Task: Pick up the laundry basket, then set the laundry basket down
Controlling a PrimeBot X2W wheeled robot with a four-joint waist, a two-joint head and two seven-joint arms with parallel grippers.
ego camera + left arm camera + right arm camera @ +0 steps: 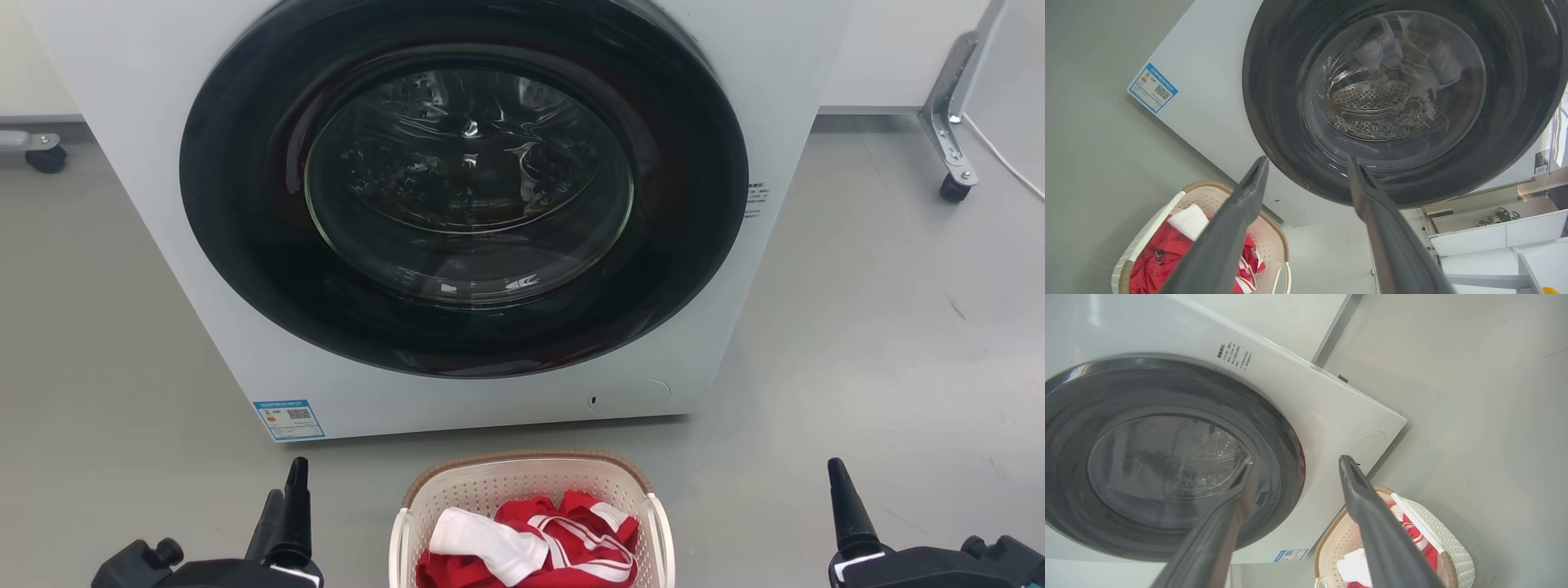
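The laundry basket (490, 486) stands on the grey floor in front of the washing machine, at the bottom centre of the head view. It is cream-white and perforated, with a brown rim and white side handles. Red and white clothes (531, 539) lie in it. My left gripper (287, 490) hangs left of the basket and my right gripper (845, 506) right of it, both clear of it. In the left wrist view the left gripper (1307, 160) is open with the basket (1274, 245) below left. The right gripper (1296, 458) is open too, with the basket (1455, 547) at lower right.
The white washing machine (204, 245) with its round dark door (465, 188) shut rises just behind the basket. A metal frame leg on a caster (951, 122) and a white cable (1004, 159) are at the far right. Another caster (45, 155) is at far left.
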